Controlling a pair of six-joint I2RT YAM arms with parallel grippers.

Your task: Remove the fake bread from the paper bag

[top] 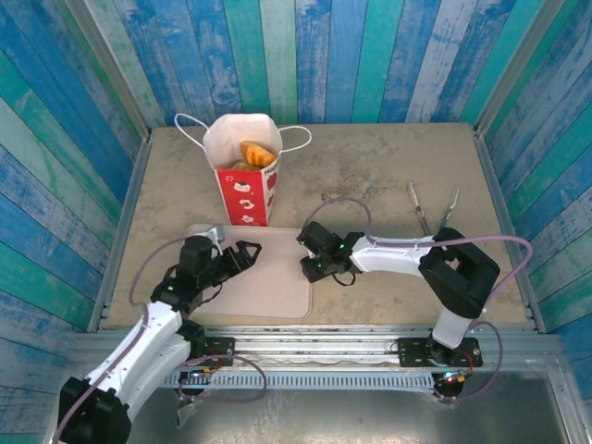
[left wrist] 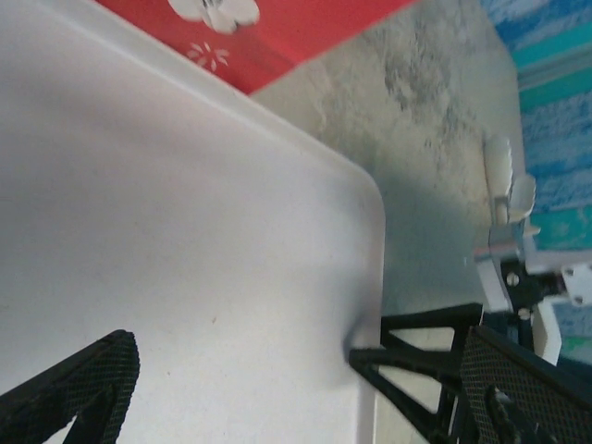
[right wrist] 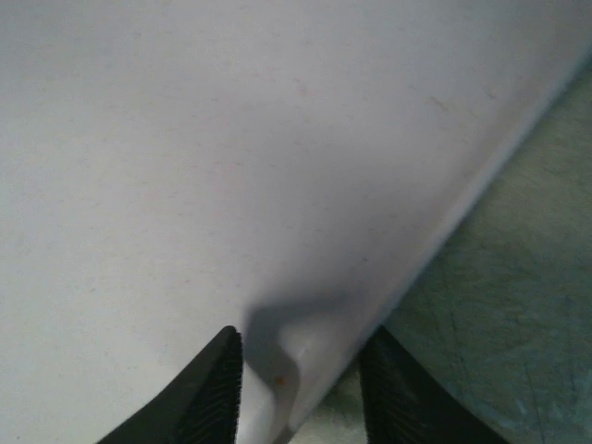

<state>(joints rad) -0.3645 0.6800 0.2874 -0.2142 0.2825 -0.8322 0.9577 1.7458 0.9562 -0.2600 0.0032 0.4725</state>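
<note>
The paper bag [top: 242, 180], red below and white on top, stands upright at the back of the table with golden-brown fake bread [top: 256, 153] showing in its open mouth. Its red side [left wrist: 277, 28] fills the top of the left wrist view. My left gripper [top: 242, 256] hovers open over the pale tray's [top: 268, 282] left part, nothing between its fingers [left wrist: 83, 388]. My right gripper [top: 310, 268] sits low at the tray's right edge. Its jaws straddle the raised tray rim [right wrist: 314, 361], one finger [right wrist: 208, 398] over the tray, the other on the table side, with a gap still visible.
Metal tongs [top: 433, 209] lie on the table at the right. White string handles [top: 190, 125] hang off the bag's sides. Blue-green plank walls close the table on three sides. Bare tabletop [top: 388, 166] stretches between the bag and the tongs.
</note>
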